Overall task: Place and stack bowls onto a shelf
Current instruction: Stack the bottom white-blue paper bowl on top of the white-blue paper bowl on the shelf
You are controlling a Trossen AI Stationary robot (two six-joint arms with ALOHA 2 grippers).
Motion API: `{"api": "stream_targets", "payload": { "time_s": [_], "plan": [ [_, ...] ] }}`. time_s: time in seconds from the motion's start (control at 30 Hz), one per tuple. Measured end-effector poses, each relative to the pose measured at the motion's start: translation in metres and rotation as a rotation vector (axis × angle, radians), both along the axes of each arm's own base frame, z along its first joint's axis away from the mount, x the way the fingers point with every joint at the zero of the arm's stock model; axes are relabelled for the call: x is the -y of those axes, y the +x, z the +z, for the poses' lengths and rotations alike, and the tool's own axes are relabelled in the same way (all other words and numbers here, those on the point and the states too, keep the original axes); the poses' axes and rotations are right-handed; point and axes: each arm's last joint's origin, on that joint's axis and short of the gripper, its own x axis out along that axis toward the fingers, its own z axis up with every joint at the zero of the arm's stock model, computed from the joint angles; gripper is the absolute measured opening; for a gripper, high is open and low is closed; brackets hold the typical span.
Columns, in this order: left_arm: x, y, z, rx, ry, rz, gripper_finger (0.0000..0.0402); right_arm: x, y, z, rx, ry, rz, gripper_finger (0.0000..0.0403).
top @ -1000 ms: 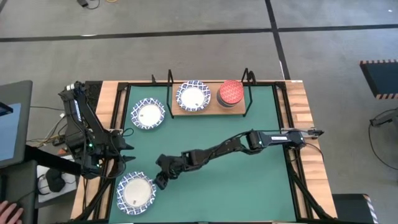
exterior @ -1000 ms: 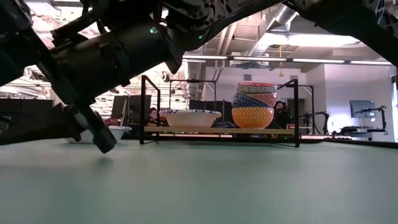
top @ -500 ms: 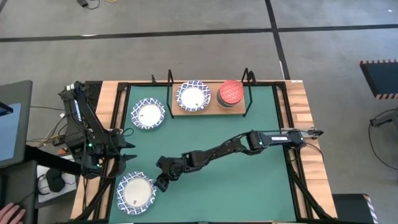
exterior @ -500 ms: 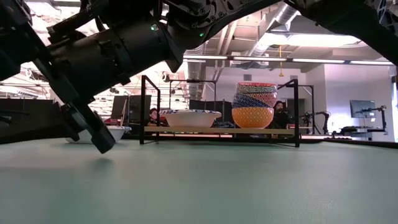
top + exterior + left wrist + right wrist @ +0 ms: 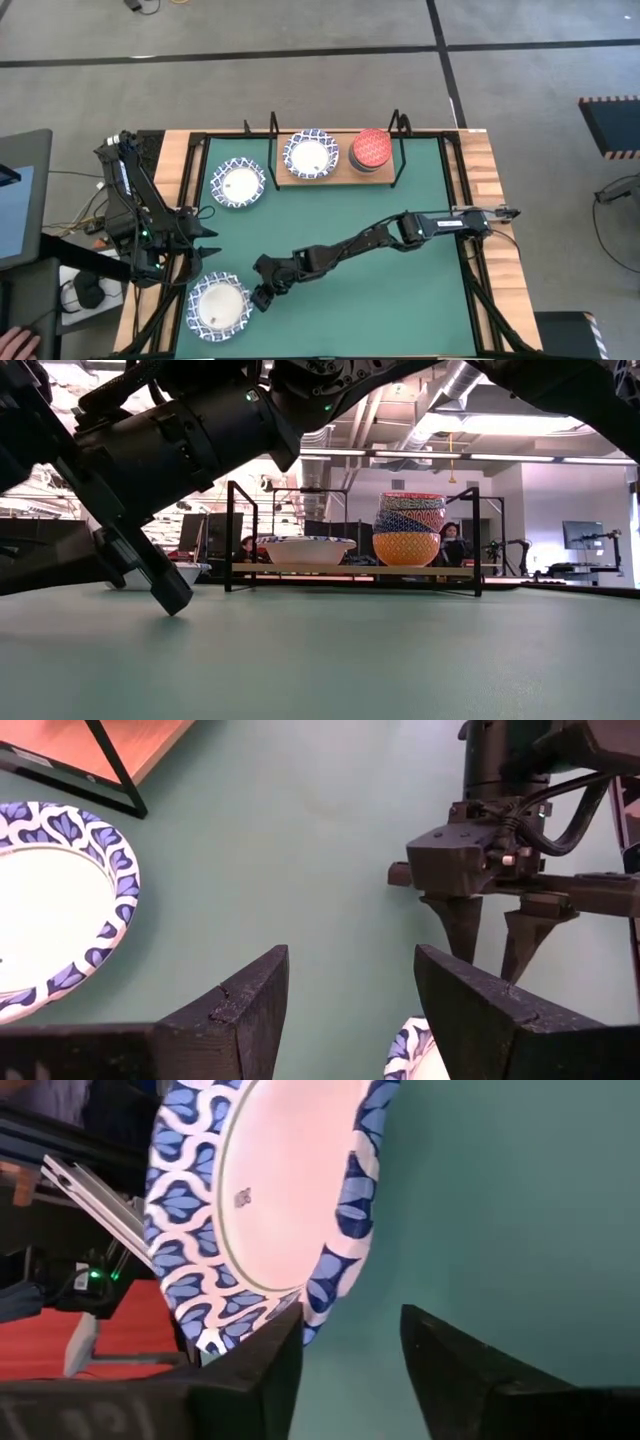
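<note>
The right gripper (image 5: 262, 294), fingers spread, is parked at the rim of a blue-rimmed bowl (image 5: 219, 306) far from the shelf (image 5: 335, 172). Pinched too shallow, that rim could slip. Left gripper (image 5: 205, 243) is spread too, idle nearby.

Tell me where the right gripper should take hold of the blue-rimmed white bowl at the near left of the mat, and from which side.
Probably the rim edge facing the right gripper. The bowl sits upright and open on the green mat, so one finger could go inside the rim and one outside. The gripper's open fingers are already beside that edge, and the left gripper stands clear.
</note>
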Motion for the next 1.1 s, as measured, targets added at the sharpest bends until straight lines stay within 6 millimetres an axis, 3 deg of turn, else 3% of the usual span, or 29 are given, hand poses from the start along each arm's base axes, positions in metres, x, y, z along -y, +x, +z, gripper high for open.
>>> {"api": "stream_targets", "payload": {
  "time_s": [0.17, 0.3, 0.8, 0.87, 1.1],
  "plan": [
    [0.000, 0.000, 0.000, 0.001, -0.006, 0.005, 0.0201, -0.001, 0.001, 0.002, 0.007, 0.024, -0.044, 0.0248],
    [0.000, 0.000, 0.000, 0.002, -0.006, 0.005, 0.0201, -0.002, 0.001, 0.002, 0.007, 0.029, -0.073, 0.0253],
    [-0.002, 0.003, 0.000, 0.008, 0.008, 0.034, 0.0201, 0.000, 0.006, 0.009, 0.095, 0.043, -0.093, 0.0215],
    [-0.002, 0.003, 0.000, 0.004, 0.001, 0.034, 0.0201, 0.001, 0.007, -0.003, 0.086, 0.043, -0.108, 0.0208],
    [-0.001, 0.004, 0.001, 0.010, -0.023, 0.033, 0.0201, 0.005, 0.011, -0.011, 0.088, 0.100, -0.108, 0.0173]
  ]
}}
